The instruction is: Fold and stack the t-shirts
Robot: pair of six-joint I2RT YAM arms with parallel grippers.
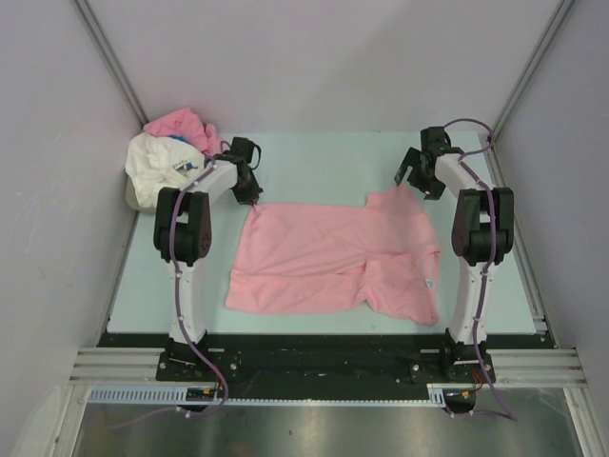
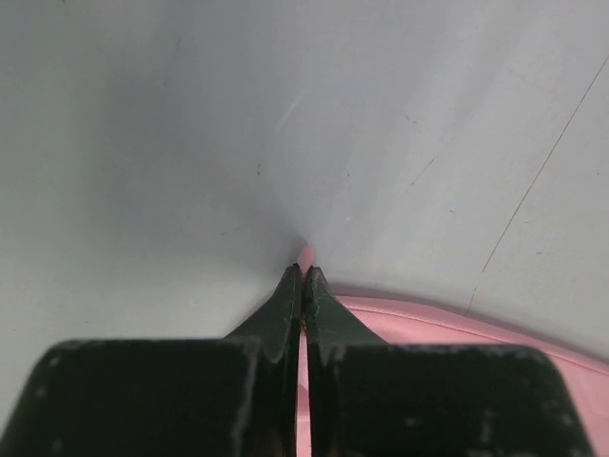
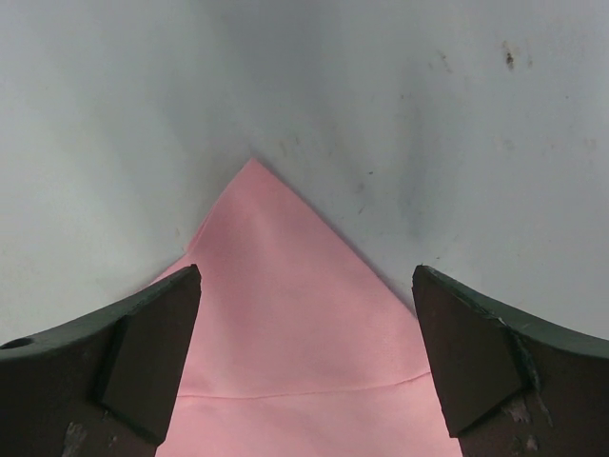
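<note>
A light-pink t-shirt (image 1: 328, 255) lies spread across the middle of the table. My left gripper (image 1: 251, 195) is at its far left corner, shut on a pinch of that pink cloth (image 2: 305, 255), whose tip pokes out past the black fingertips. My right gripper (image 1: 415, 176) hovers at the shirt's far right corner, jaws wide open, with the pointed pink corner (image 3: 285, 286) lying between the fingers (image 3: 152, 343) and untouched. A white t-shirt with a small blue print (image 1: 157, 167) and another pink one (image 1: 181, 124) sit crumpled in a heap at the far left.
The pale table surface (image 1: 324, 157) is bounded by grey walls at the back and both sides. The heap of shirts sits close behind the left arm (image 1: 186, 228). The right arm (image 1: 481, 228) stands near the table's right edge.
</note>
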